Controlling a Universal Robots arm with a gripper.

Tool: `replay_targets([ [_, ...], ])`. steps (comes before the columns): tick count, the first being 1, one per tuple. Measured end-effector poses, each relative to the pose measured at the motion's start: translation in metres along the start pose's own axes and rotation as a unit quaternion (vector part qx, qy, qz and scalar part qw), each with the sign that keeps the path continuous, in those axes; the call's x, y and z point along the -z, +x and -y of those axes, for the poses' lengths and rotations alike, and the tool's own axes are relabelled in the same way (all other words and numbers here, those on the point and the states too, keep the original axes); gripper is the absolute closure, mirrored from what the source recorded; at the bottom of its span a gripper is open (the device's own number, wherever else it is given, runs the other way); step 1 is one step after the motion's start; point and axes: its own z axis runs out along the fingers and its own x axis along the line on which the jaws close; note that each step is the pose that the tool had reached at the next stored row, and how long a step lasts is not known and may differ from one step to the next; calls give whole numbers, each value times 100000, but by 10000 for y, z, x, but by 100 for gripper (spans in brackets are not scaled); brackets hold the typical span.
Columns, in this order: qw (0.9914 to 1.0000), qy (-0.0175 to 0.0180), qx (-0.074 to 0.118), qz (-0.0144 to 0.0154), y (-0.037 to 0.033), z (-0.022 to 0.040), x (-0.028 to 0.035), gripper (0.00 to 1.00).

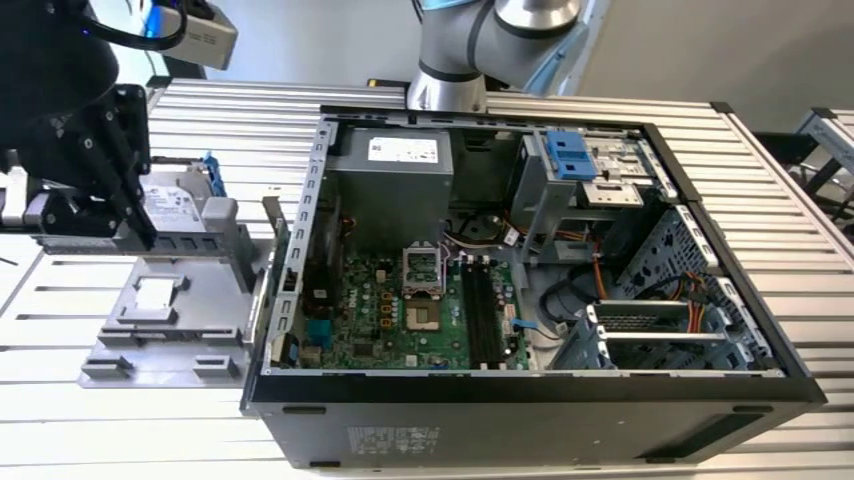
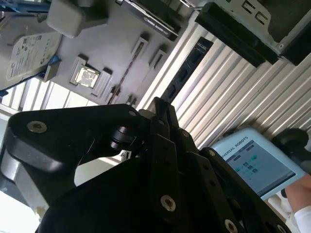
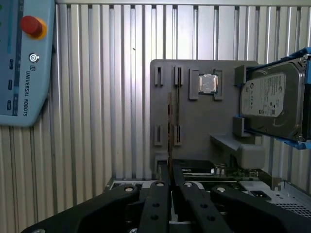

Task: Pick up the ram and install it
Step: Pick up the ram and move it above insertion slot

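Note:
The ram (image 3: 169, 126) is a thin dark stick seen edge-on in the first wrist view. It runs from between my fingertips out over the grey holder tray (image 3: 194, 121). My gripper (image 3: 170, 170) is shut on it, with the two black fingers pressed close on either side. In the exterior view the gripper (image 1: 134, 225) hangs over the tray (image 1: 174, 345), at the view's left and outside the open computer case (image 1: 534, 385). The motherboard's long black slots (image 1: 481, 310) lie inside the case. In the second wrist view the gripper (image 2: 163, 104) points toward the tray (image 2: 97, 43).
On the tray sit a silver hard drive in a blue frame (image 1: 174, 200) (image 3: 272, 97) and a small square chip (image 3: 208, 83) (image 1: 156, 290). A teach pendant (image 3: 24, 63) (image 2: 252, 165) lies on the slatted table, with a person's hand (image 2: 301, 204) beside it.

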Motion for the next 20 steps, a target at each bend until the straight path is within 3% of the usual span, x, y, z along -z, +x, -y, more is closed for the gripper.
replay_targets([
  [2, 100000, -1, -43, -3, 0, 6, 0, 100],
  [5, 100000, 1, -52, -1, -1, 90, 2, 100],
  [20, 100000, -1, -49, -1, -9, 761, 14, 100],
])
